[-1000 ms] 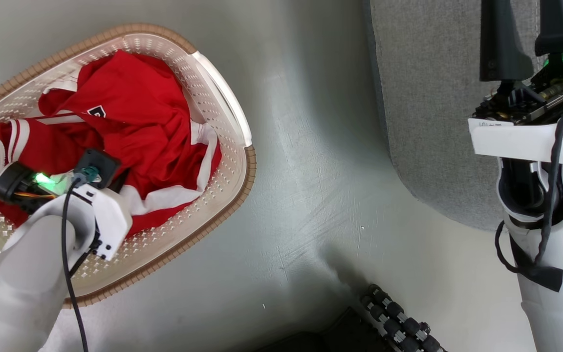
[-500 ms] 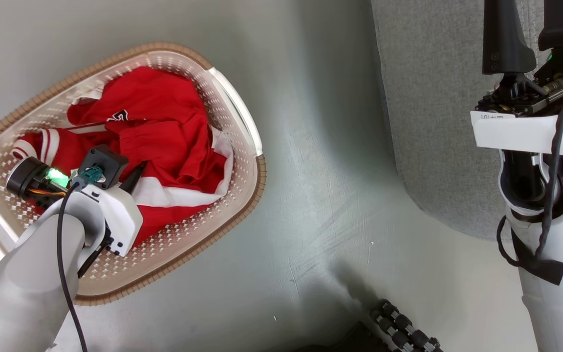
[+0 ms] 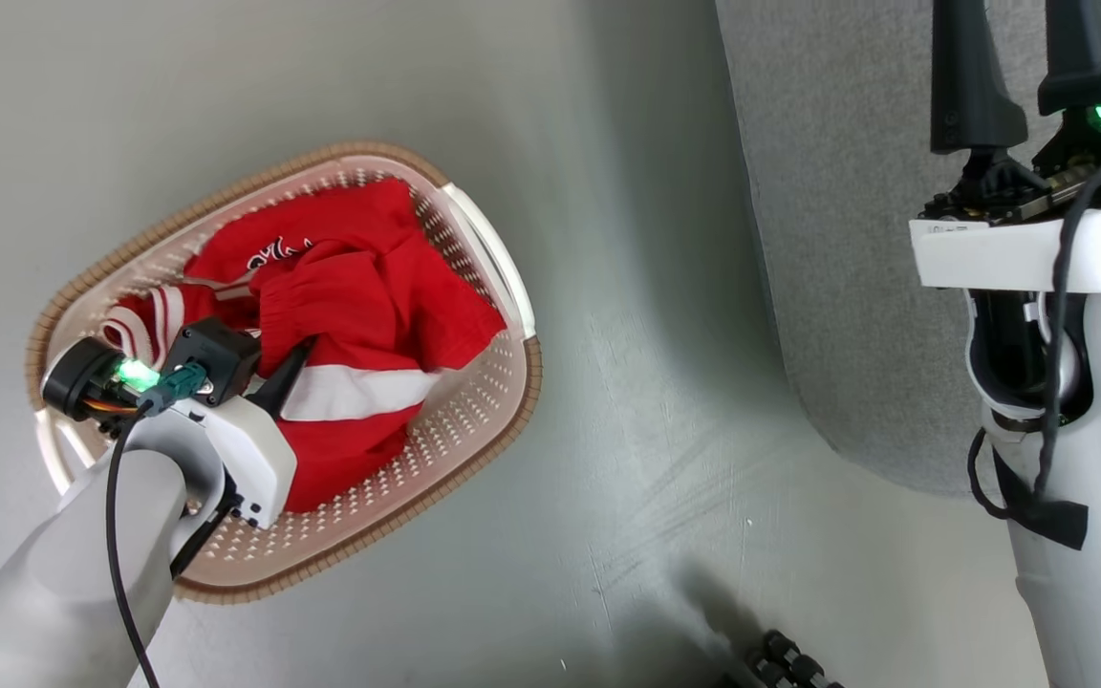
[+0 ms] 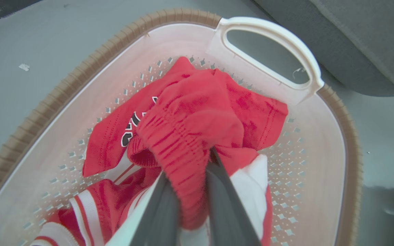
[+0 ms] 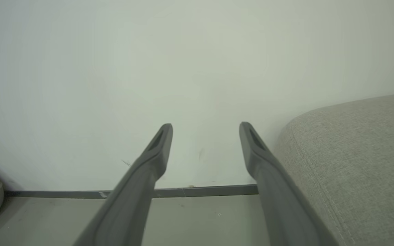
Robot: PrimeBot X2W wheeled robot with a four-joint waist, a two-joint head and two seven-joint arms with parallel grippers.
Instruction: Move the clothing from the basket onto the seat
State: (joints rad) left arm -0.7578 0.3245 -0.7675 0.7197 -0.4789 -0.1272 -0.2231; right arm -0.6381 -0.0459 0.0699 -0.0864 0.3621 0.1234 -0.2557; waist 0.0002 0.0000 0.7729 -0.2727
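The red and white clothing (image 3: 369,296) lies bunched in the cream basket (image 3: 531,373) on the floor at the left of the head view. My left gripper (image 3: 292,368) reaches into it. In the left wrist view the left gripper (image 4: 188,167) is shut on a gathered red fold of the clothing (image 4: 190,112), above the basket (image 4: 351,143). A second red piece with white bands lies underneath. My right gripper (image 3: 1024,57) is held up over the grey seat (image 3: 837,191), open and empty. The right gripper (image 5: 206,128) points at a wall, with the seat (image 5: 354,153) to its right.
The basket's white handle (image 4: 272,41) faces the seat (image 4: 354,44), with a strip of grey floor (image 3: 646,334) between them. Black rollers of my base (image 3: 789,664) show at the bottom edge. A dark baseboard (image 5: 200,191) runs along the pale wall.
The head view has shifted, so the basket sits lower and further right in it. The red fabric in my left gripper has bunched and been drawn up. The right gripper stays open.
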